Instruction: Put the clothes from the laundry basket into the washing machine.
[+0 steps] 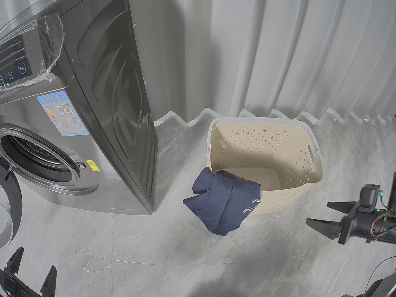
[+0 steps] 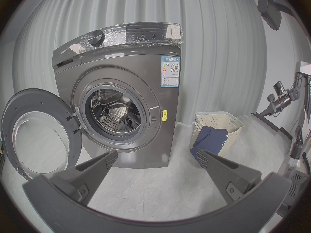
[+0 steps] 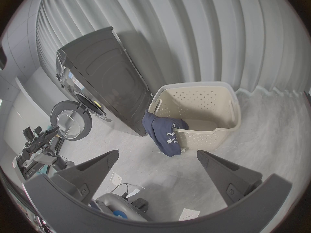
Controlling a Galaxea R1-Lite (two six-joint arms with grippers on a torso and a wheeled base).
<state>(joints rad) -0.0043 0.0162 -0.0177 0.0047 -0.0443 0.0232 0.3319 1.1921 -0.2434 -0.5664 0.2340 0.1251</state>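
1. The left pincer (image 1: 35, 265) hangs low over the grey floor (image 1: 165, 256), its fingers spread wide and holding nothing.
2. Straight ahead of this pincer stands the washing machine (image 2: 123, 81). Its round door (image 2: 39, 130) is swung fully open to one side.
3. The drum (image 2: 110, 109) faces the left pincer. Something dark lies inside, too small to make out.
4. The right pincer (image 1: 318, 213) is well apart from the left one, also spread wide and empty, with its tips pointing toward the laundry basket (image 1: 264, 122).
5. The basket stands on the floor ahead of the right pincer, near it but not touching, just beside the machine's side panel.
6. A navy garment (image 1: 225, 205) is draped over the basket's rim at the corner nearer the machine, and most of it hangs outside the basket. It lies nearer the right pincer than the left.
7. A pale curtain (image 1: 268, 42) hangs beyond the basket and the machine, far from both pincers.
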